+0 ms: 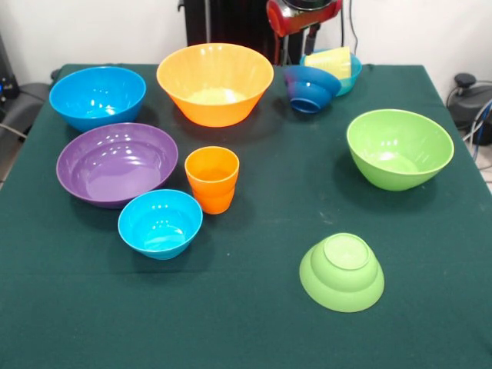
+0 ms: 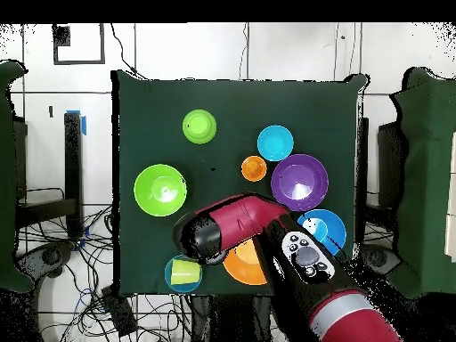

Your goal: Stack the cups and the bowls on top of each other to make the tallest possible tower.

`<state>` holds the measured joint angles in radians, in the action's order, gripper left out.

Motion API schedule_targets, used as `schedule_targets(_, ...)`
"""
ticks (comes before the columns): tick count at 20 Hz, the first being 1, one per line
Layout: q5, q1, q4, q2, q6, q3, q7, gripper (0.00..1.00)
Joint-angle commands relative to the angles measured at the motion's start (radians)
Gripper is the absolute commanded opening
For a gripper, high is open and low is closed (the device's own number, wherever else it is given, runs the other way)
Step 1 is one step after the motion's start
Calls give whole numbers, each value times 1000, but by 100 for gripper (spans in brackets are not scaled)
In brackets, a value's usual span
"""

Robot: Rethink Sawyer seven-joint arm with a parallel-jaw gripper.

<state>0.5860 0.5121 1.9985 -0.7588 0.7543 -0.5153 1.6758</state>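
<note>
The opaque orange cup [image 1: 212, 178] stands upright mid-table, beside the purple bowl [image 1: 117, 163] and a small light blue bowl [image 1: 160, 223]. The pale yellow cup [image 1: 330, 63] sits inside another light blue bowl [image 1: 352, 73] at the far edge. A dark blue small bowl [image 1: 310, 88] lies tilted beside it. A large orange bowl [image 1: 215, 83], a large blue bowl [image 1: 98, 96] and a large lime green bowl [image 1: 400, 147] stand upright. A small lime green bowl [image 1: 342, 271] lies upside down. My gripper [image 1: 310, 34] hangs above the dark blue bowl, holding nothing I can see.
In the overhead view the red arm [image 2: 240, 223] covers the dark blue bowl and part of the orange bowl [image 2: 242, 265]. The green tablecloth [image 1: 254, 323] is bare along the near edge. Cables and stands surround the table.
</note>
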Motion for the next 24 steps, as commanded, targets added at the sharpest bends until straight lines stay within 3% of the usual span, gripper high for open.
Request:
schedule_targets(1,72,19,-71,-14,114,-48,-212,100)
schedule_targets(24,154,48,-199,125,149,-85,-272,100)
